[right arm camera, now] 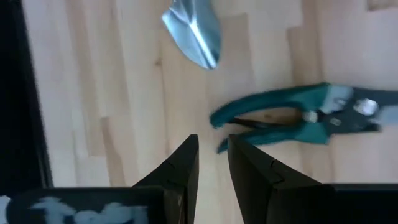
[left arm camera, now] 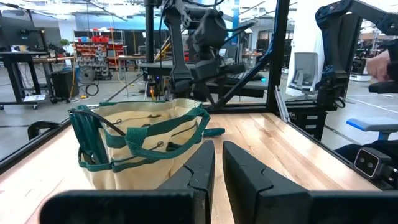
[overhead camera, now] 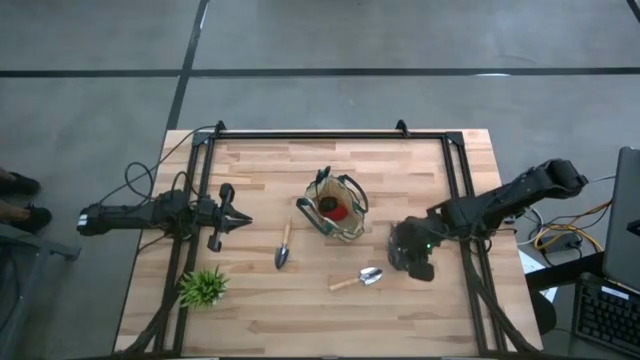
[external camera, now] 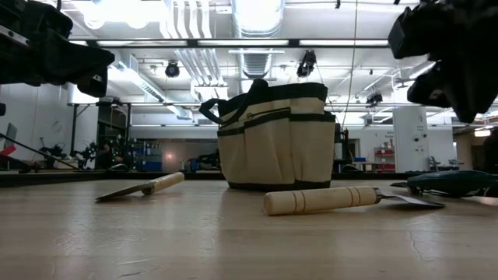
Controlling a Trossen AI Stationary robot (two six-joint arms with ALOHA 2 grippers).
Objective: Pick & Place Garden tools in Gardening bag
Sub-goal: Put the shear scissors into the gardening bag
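Gardening bag (overhead camera: 340, 208) sits upright near table centre, tan canvas with dark green trim and loop handles, mouth open. Inside it from above: a red rounded item (overhead camera: 340, 211) next to something dark; can't tell what the dark piece is.

Two wooden-handled trowels lie flat on the table (overhead camera: 260, 310), both outside the bag. First trowel (overhead camera: 284, 245) is just left of the bag, handle pointing toward the back edge, blade toward the front. Second trowel (overhead camera: 357, 279) is in front of the bag, handle to the left, blade to the right, close to the right gripper. In the low view this second trowel (external camera: 327, 200) lies nearest the camera, in front of the bag (external camera: 274, 141), with the first trowel (external camera: 145, 186) further off on the left.

Right gripper (overhead camera: 414, 255) hovers off the table, right of the bag, pointing down. Its wrist view shows the right gripper (right arm camera: 212, 155) with fingers nearly together, narrow gap, nothing held. Directly below it: teal-handled pruning shears (right arm camera: 301, 119) lying flat on the wood, handle ends nearest the fingertips, not touching them. Second trowel's blade (right arm camera: 194, 37) is near the shears, apart from them.

Left gripper (overhead camera: 236, 221) is held level above the table, left of the bag, tips facing it, well apart from it. Left wrist view: left gripper (left arm camera: 217, 152) fingers close together with a thin slit, empty.

Small leafy green plant (overhead camera: 203, 288) stands near the front-left corner.
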